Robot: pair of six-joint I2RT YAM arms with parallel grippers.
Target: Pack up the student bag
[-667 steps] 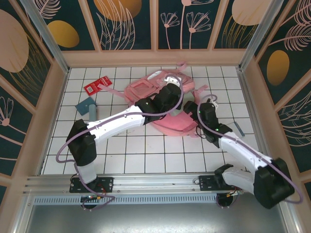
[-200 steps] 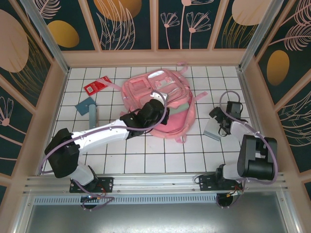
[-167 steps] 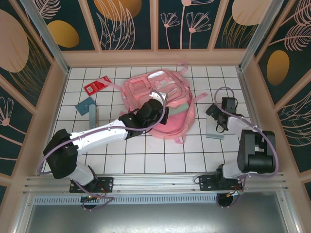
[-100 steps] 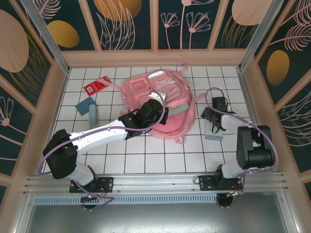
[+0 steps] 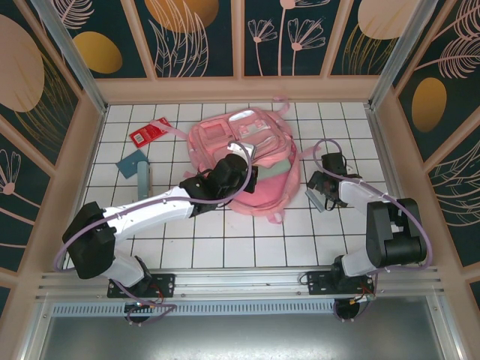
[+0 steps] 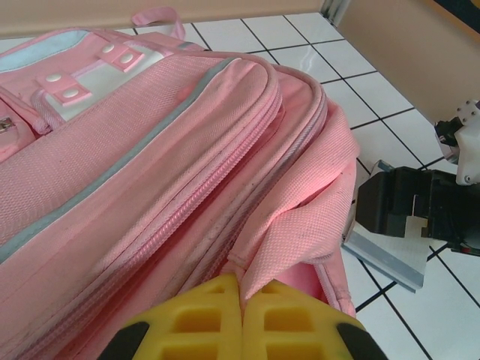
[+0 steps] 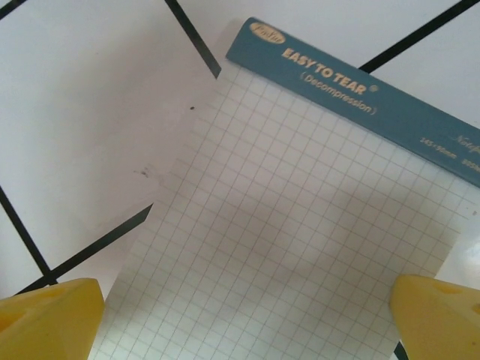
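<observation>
The student bag (image 5: 259, 135) is a large pink backpack lying at the back middle of the tiled floor. It also rises across the left wrist view (image 6: 150, 150). My left gripper (image 5: 247, 176) (image 6: 241, 289) is shut on a fold of the bag's pink fabric beside its zip, at the near right edge. A grid-paper notepad (image 5: 313, 201) (image 7: 300, 225) with a blue header lies just right of the bag. My right gripper (image 5: 319, 189) (image 7: 244, 315) has its jaws wide, a yellow fingertip (image 7: 45, 315) at each side edge of the notepad (image 6: 390, 259).
A red packet (image 5: 150, 133), a teal card (image 5: 132, 160) and a grey-blue bar (image 5: 142, 177) lie at the back left. A loose pink strap (image 5: 310, 147) trails right of the bag. Wooden walls (image 5: 88, 165) enclose the floor; the near tiles (image 5: 247, 240) are bare.
My right gripper has pushed the notepad left, toward the bag, turning it. My left gripper stayed shut on the fabric and shifted slightly down and left, lowering the bag's edge.
</observation>
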